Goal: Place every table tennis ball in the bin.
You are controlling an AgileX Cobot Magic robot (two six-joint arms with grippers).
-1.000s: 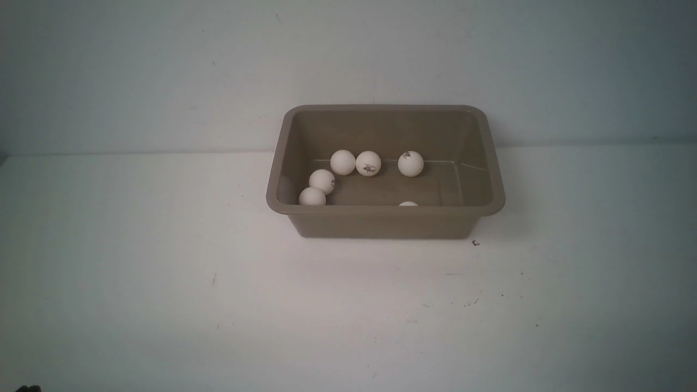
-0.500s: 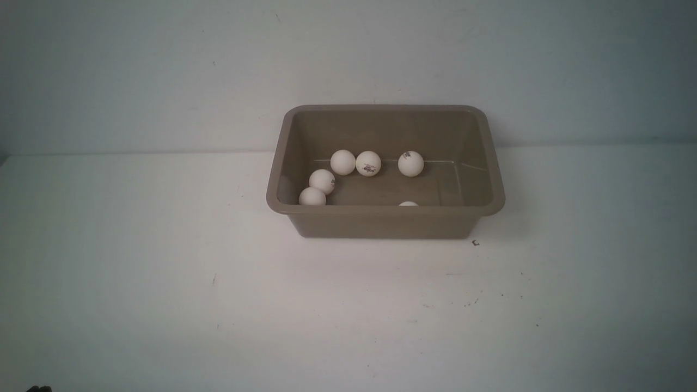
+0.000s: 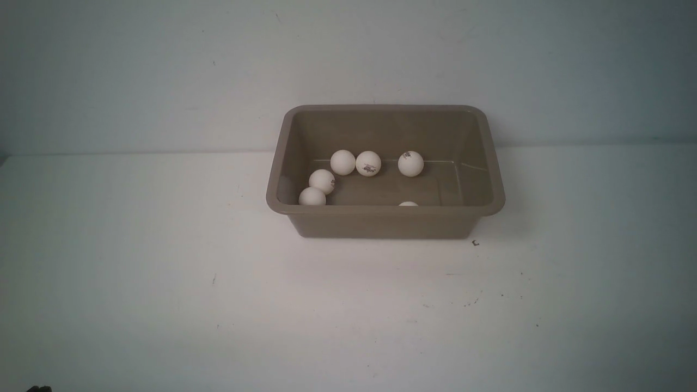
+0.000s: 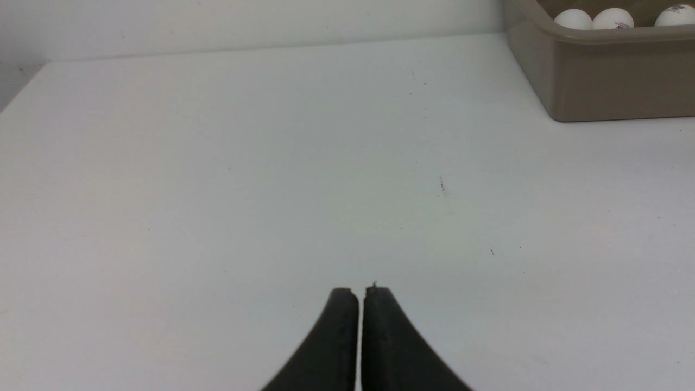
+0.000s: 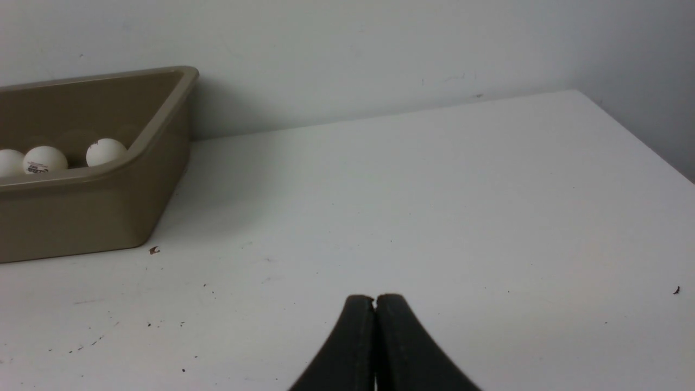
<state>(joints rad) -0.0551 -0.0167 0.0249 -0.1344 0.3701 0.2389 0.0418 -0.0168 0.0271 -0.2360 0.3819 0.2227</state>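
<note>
Front view is showing, nearest the camera, a broad bare stretch of white worktop (image 3: 163,283) filling the lower frame, with only a dark sliver of robot at the bottom left corner. Both pincers are sitting low over that open surface: the left pincer (image 4: 361,293) is pressing its black jaws together on nothing, and the right pincer (image 5: 375,300) is doing the same. Farther back, just right of centre in the upper half, the bin (image 3: 381,215) is lying with its long axis across the frame, close to the back wall. Six table tennis balls (image 3: 368,163) are resting inside it, one peeking just over the near rim. From each wrist view the bin is sitting well apart, ahead and toward the middle, neither arm clearly nearer. No ball is showing on the worktop, so the task is looking finished, with free room all round.
</note>
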